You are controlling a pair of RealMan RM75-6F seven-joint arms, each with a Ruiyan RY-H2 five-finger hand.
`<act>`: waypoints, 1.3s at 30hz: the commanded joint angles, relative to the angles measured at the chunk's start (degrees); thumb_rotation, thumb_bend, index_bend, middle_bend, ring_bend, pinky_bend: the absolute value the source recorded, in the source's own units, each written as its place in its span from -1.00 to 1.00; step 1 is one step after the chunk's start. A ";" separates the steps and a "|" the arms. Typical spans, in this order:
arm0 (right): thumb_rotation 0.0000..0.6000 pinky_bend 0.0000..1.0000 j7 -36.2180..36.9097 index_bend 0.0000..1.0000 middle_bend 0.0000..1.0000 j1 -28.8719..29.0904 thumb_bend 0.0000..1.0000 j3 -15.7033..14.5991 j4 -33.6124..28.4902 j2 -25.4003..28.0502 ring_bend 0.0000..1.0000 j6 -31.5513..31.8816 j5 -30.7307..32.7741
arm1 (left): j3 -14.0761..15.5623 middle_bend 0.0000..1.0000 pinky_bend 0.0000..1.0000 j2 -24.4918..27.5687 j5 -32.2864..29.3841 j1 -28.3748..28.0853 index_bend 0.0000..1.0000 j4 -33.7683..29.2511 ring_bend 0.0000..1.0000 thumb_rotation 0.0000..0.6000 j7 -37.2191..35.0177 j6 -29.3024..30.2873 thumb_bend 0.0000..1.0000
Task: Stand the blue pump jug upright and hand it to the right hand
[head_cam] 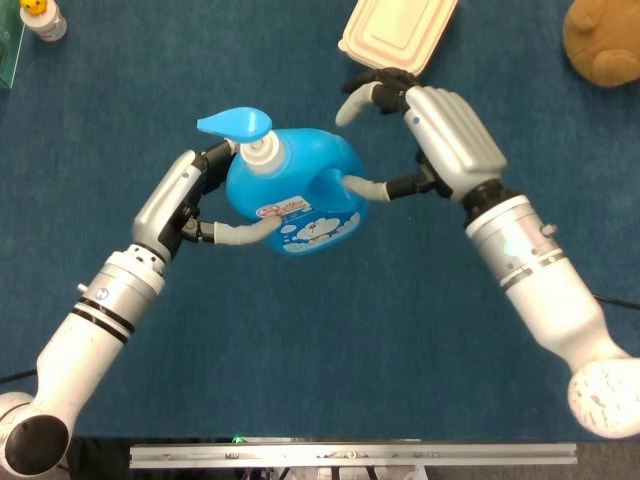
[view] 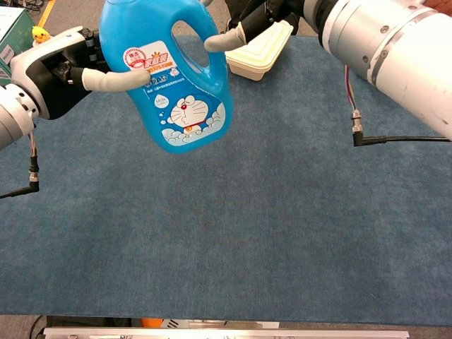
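Blue pump jug (head_cam: 298, 195) upright, mid-air, upper centre of frame, above blue mat (view: 282, 233). Left hand (head_cam: 185, 200) grips its side. Right hand (head_cam: 425, 130) fingers spread; one fingertip reaches into handle loop. Open mat below.

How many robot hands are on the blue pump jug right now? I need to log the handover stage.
2. The left hand grips the blue plastic pump jug from its left side; the right hand has a finger at the jug's handle, though its grip isn't clearly closed.

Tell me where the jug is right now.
The jug is held off the table by the left hand, left of centre in the head view; the right hand reaches its handle from the right.
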 commanded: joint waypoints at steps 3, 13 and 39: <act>1.00 -0.38 0.02 -0.14 -0.48 1.09 -0.75 0.75 0.62 -1.37 -0.66 0.55 1.84 | 0.19 -0.13 -0.27 -0.24 0.24 -0.01 -0.06 -0.29 -0.16 1.00 0.38 0.25 -0.59; 1.00 -0.38 -0.56 -0.14 -0.47 3.12 -0.72 1.38 1.51 -2.52 -0.66 0.08 5.30 | 0.19 -0.13 -0.27 -0.33 -0.06 -0.22 -0.06 -0.11 -0.16 1.00 0.82 0.22 -0.59; 1.00 -0.11 -1.98 -0.14 0.04 6.75 -0.09 1.83 3.22 -4.54 -0.01 0.40 8.94 | -0.25 -0.14 -0.27 0.11 -0.25 -0.77 -0.06 0.13 -0.17 1.00 0.13 -0.82 -0.59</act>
